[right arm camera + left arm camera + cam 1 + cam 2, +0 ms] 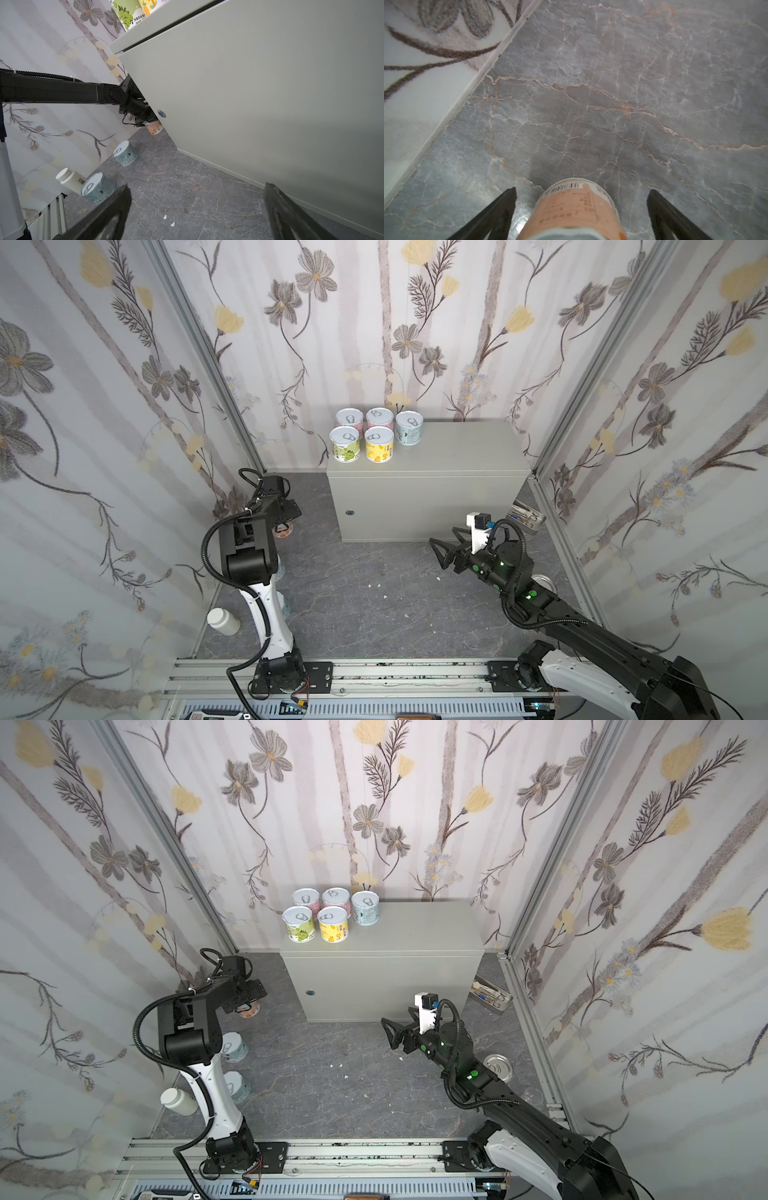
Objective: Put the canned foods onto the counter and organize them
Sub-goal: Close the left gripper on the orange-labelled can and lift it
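Alignment: our left jaws stand wide astride the upright orange can [576,209], lower centre of frame; right jaws gape, empty.

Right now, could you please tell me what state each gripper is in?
Left gripper: open, jaws either side of the short orange-labelled metal can, not gripping it.
Right gripper: open, empty.

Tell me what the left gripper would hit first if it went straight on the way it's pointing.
The left gripper would most likely meet the orange can, standing between its open fingers; beyond it, only the marbled floor.
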You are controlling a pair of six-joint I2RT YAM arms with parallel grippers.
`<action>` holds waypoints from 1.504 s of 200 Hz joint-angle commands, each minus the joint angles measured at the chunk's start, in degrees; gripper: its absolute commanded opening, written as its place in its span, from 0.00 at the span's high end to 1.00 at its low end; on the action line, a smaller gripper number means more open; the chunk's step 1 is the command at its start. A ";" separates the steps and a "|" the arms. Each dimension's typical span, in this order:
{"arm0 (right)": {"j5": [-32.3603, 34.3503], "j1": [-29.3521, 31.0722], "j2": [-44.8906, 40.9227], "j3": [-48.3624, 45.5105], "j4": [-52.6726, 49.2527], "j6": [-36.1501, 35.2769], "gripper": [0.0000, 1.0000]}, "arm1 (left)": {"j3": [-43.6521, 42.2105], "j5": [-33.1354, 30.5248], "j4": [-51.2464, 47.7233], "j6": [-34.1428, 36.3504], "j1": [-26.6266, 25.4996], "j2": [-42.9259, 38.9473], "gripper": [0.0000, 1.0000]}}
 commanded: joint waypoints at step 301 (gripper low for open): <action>1.02 -0.60 -4.64 3.58 -4.73 0.82 0.00 | -36.32 0.13 -3.21 -7.33 -29.24 -45.28 0.35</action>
